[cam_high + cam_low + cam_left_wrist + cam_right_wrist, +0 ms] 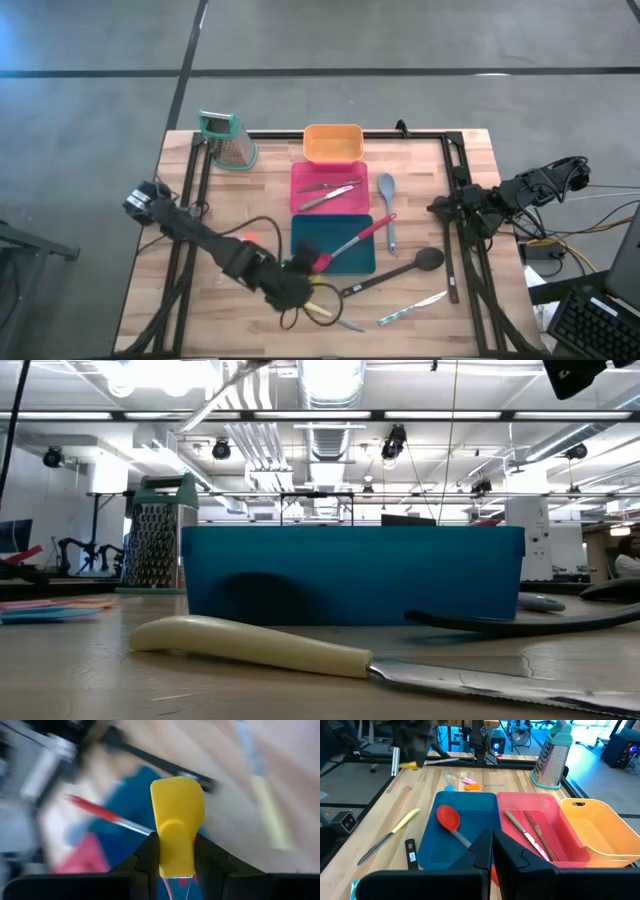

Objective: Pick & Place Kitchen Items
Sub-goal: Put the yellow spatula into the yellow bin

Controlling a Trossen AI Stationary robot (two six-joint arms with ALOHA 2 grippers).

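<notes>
My left gripper [303, 274] hangs over the table's near middle, by the teal tray's [345, 232] near left corner. It is shut on a small yellow spatula [177, 815] with a clear handle. A red spoon [358, 239] lies slanting across the teal tray. Two slim knives [330, 190] lie in the pink tray [300, 175]. A grey spoon [387, 205], a black spoon [398, 271], a cream-handled knife [260, 645] and a green-handled knife [410, 309] lie on the wood. My right gripper [492, 851] waits shut at the table's right edge. My left gripper pinches the narrow lower end of the spatula's yellow head [176, 862] between its two fingers, one on each side. The head sticks out past the fingertips and the clear handle [175, 887] runs back under them. The spatula is lifted clear of the table.
An orange tray [332, 143] stands behind the pink one, and a green-topped grater [228, 138] at the far left. Tiny pink, orange and blue pieces [467, 782] lie on the wood left of the teal tray. Black rails [455, 200] run along the table's sides.
</notes>
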